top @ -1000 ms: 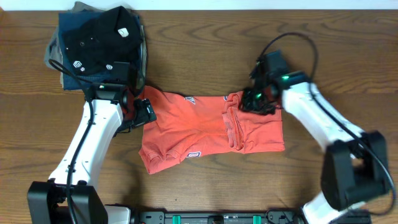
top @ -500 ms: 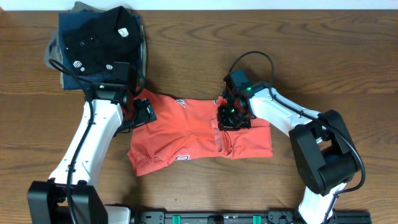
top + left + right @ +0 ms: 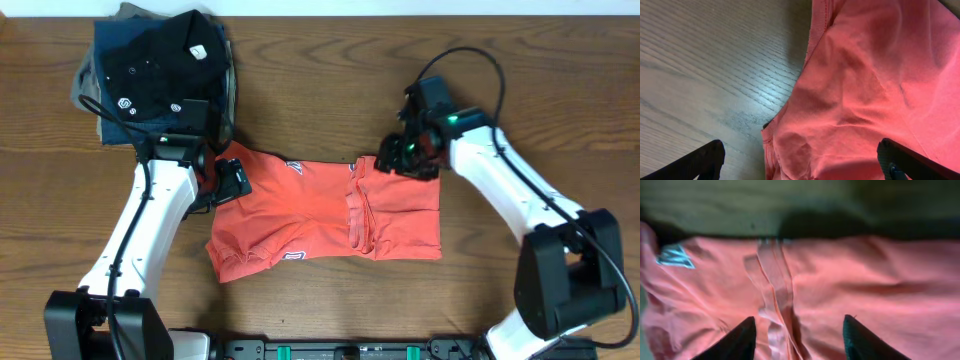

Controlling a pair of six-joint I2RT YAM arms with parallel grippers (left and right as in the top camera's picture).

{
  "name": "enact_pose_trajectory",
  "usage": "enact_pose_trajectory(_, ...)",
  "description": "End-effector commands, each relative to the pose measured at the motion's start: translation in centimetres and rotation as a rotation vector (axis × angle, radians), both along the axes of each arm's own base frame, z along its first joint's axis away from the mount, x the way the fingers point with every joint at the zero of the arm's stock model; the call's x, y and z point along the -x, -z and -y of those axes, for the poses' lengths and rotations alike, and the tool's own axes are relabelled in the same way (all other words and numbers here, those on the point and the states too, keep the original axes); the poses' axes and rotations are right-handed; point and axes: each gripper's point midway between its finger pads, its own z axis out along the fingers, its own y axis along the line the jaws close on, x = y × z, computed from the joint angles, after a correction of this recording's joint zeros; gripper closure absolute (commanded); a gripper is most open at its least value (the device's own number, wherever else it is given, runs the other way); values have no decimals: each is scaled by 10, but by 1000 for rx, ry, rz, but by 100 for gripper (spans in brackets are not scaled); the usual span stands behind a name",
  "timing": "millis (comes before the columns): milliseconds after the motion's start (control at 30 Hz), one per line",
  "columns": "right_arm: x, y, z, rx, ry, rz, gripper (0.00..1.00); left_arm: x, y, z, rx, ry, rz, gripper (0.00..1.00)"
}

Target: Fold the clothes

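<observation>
Far left on the table (image 3: 400, 60): black logo shirt (image 3: 160, 60) topped the pile (image 3: 110, 45). We saw the left hand (image 3: 232, 181) wide open over the left edge of the red-orange T-shirt (image 3: 310, 210), holding nothing. It lay mid-table, partly folded. The right hand (image 3: 405, 158) sat at its upper right edge, fingers (image 3: 740, 337) parted, empty.

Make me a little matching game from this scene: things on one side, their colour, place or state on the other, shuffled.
1 T-shirt
2 black shirt
3 left arm's fingers
4 table

A brown wood
B spread wide apart
C red-orange, lying mid-table
D atop a pile, far left

Pairs: 1-C, 2-D, 3-B, 4-A
</observation>
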Motion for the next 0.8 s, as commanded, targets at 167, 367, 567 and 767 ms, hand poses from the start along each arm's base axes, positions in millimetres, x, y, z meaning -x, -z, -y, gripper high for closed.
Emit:
enact_pose_trajectory(167,5,24,-2,32,-14,-51,72,2,3,-4,-16,-16,-11,2)
enact_pose_trajectory(367,-3,48,-23,25,-56,-34,74,2,3,-4,-16,-16,-11,2)
enact_pose_trajectory(567,-15,74,-44,10,-57,-9,77,2,3,-4,-16,-16,-11,2)
enact_pose_trajectory(767,-25,64,-33,46,-56,34,85,2,4,-4,-16,-15,-13,2)
